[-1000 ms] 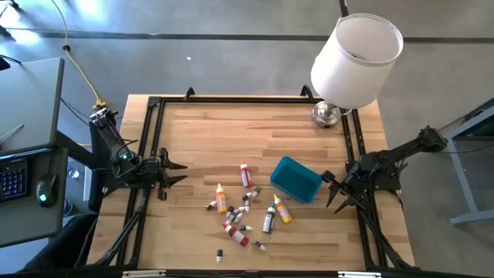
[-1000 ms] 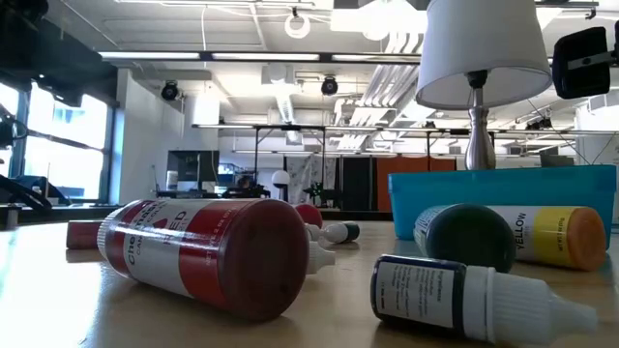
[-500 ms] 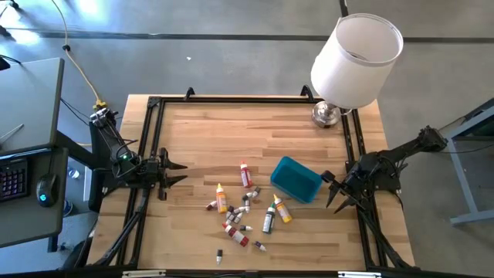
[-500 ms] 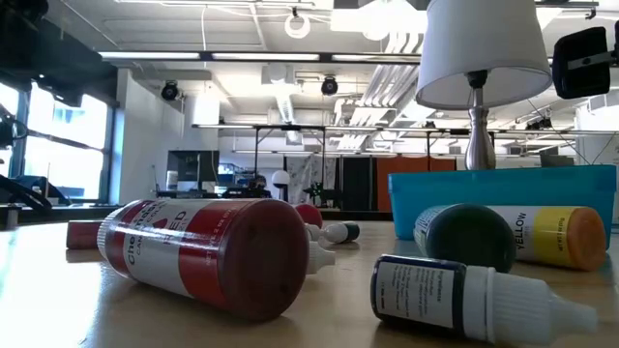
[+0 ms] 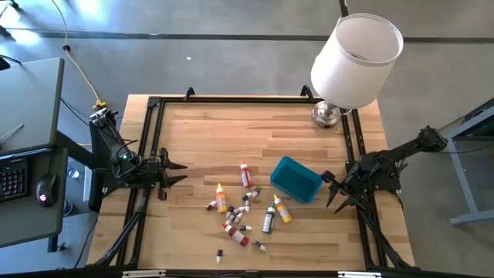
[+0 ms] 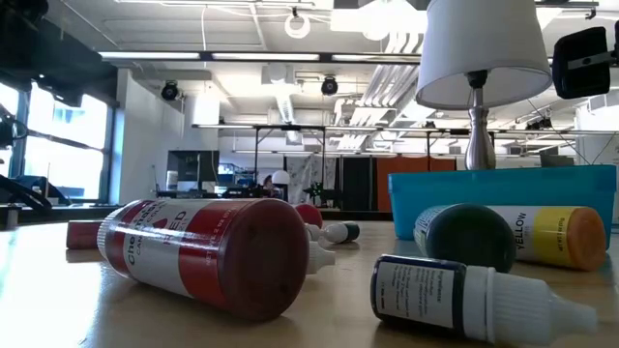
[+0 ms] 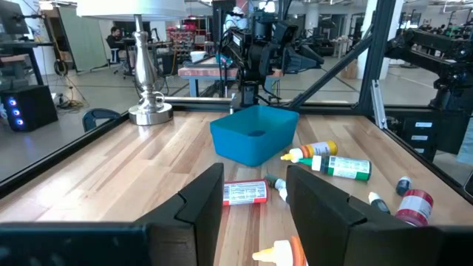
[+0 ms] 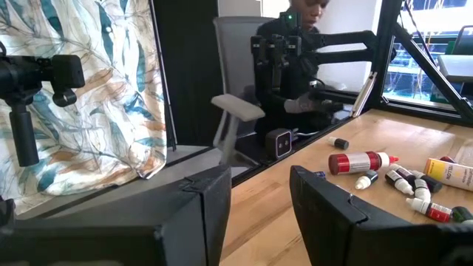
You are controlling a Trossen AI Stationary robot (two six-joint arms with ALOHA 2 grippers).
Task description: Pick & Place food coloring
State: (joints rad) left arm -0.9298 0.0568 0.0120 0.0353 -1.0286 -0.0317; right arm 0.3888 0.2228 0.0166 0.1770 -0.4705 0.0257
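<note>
The light wooden butcher-block table (image 5: 231,131) is bordered by a black metal frame (image 5: 153,139). A table lamp with a large white drum shade (image 5: 356,60) and a silver metal base (image 5: 326,114) stands at the far right corner of the table.

The left arm waits at the left edge of the table, about halfway along it. The left gripper (image 5: 176,173) hovers just inside the frame, pointing toward the table centre; its two dark fingers (image 7: 199,203) stand apart with nothing between them. The right arm waits at the right edge. The right gripper (image 5: 330,191) points left and toward the near edge of the table, just beside the bin; its fingers (image 8: 211,199) are also apart and hold nothing.

A teal rectangular plastic bin (image 5: 296,179) sits right of centre, turned at an angle to the table edges. No bottle is seen in it in the left wrist view.

The food coloring (image 5: 239,212) lies scattered on the table in front of and to the left of the bin, all bottles on their sides. The largest units are a red bottle (image 5: 245,174) left of the bin, another red bottle toward the near edge, a yellow bottle (image 5: 221,198) farther left, a second yellow bottle at the near corner of the bin, and a dark green bottle (image 5: 268,220) just beside it. Smaller red, dark and whitish dropper bottles (image 5: 236,228) lie clustered between these and toward the near edge.
</note>
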